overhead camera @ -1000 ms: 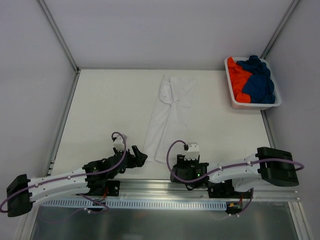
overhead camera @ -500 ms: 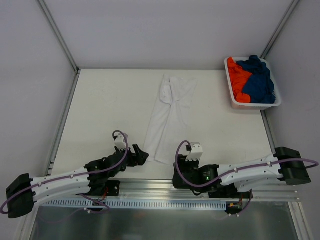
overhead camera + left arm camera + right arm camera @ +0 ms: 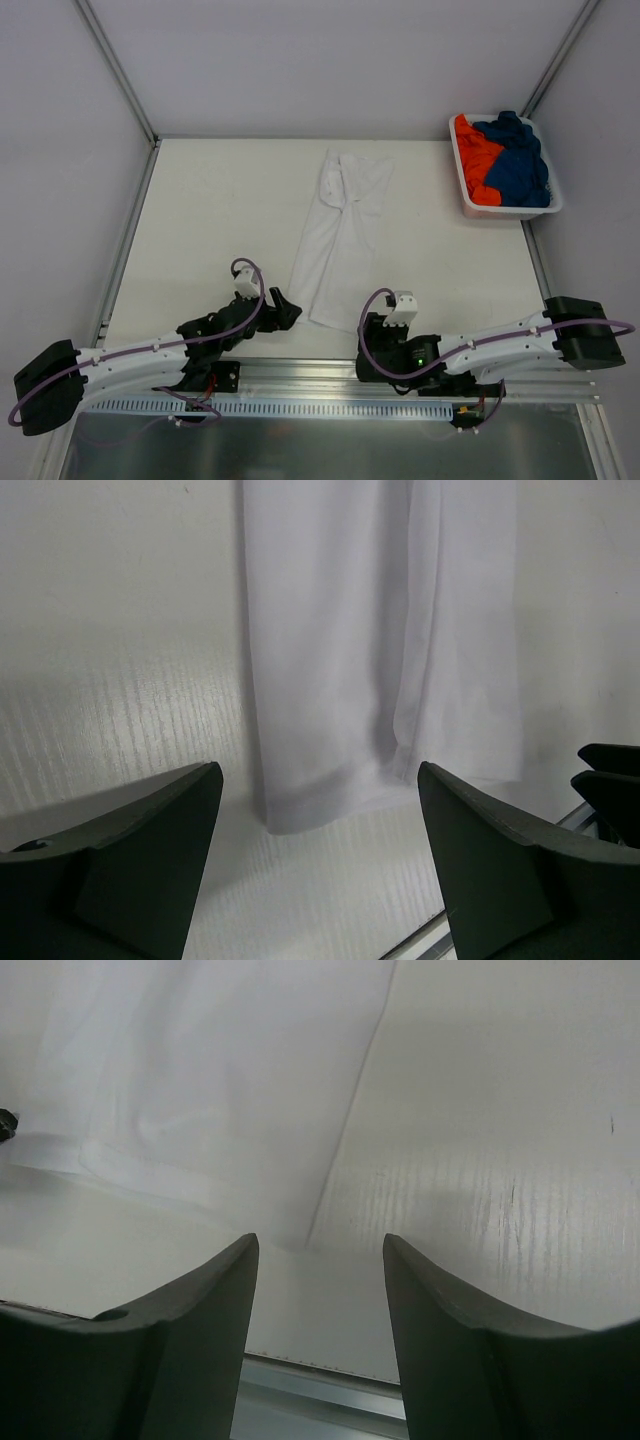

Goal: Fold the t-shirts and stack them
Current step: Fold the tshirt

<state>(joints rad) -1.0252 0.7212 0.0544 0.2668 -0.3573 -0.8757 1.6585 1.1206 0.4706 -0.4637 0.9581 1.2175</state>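
The white t-shirt (image 3: 335, 230) lies on the table folded into a long narrow strip, with its hem toward me. The hem shows in the left wrist view (image 3: 350, 660) and its right hem corner in the right wrist view (image 3: 200, 1080). My left gripper (image 3: 283, 306) is open and empty just short of the hem's left corner (image 3: 315, 770). My right gripper (image 3: 370, 330) is open and empty, low near the table's front edge, just short of the hem's right corner (image 3: 320, 1240). The orange t-shirt (image 3: 475, 155) and the dark blue t-shirt (image 3: 520, 160) lie crumpled in the basket.
The white plastic basket (image 3: 505, 212) stands at the back right corner of the table. A metal rail (image 3: 330, 1395) runs along the table's front edge right under my right gripper. Grey walls enclose the table on three sides.
My right gripper has risen a little and turned slightly. My left gripper has crept a little to the right toward the hem. The shirt has not moved.
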